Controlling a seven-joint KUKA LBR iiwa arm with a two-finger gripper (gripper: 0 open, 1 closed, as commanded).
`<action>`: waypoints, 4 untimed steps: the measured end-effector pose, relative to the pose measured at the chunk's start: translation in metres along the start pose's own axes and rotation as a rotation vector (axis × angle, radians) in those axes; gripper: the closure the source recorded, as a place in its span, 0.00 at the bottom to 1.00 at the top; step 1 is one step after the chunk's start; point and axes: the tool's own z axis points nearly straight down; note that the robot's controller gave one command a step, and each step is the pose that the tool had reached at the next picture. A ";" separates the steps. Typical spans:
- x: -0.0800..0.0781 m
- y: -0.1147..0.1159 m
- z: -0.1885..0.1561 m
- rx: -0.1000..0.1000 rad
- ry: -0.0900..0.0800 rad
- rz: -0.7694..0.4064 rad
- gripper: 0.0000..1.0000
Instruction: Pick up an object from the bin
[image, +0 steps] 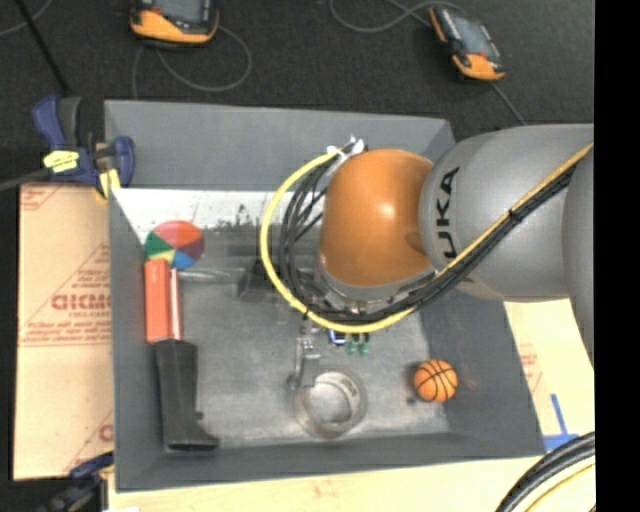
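Near to far. Along the near wall of the grey bin (300, 130) three things are lying. At the left, a black handle-shaped bar (178, 395) is pointing its long axis near-to-far, with its flared foot toward the near wall. In the middle, a round pale cup (330, 402) is sitting with its mouth facing upward; its outline is circular, so no long axis can be told. To the right, and well apart from the cup, a small orange basketball (435, 381) is resting on the bin floor.

The claw (310, 362) is hanging just beyond the far-left rim of the round pale cup, pointing straight down toward the floor. Whether it is open or closed cannot be told, nor whether it is touching the cup.

Farther back on the left, an orange-red cylinder (160, 300) is lying in line with the black bar, its long axis also running near-to-far. A multicoloured ball (174, 243) is sitting at its far end, touching it.

Over the middle of the bin, the orange wrist cover (375, 230) is facing the camera, with a yellow cable (268, 235) looping round its left side. The grey arm (510, 220) is reaching in from the right.
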 end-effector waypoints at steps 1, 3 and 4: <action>-0.001 0.000 -0.005 -0.001 -0.007 0.003 0.00; 0.044 -0.054 0.038 0.001 -0.002 0.065 0.00; 0.036 -0.065 0.055 -0.001 -0.008 0.191 0.00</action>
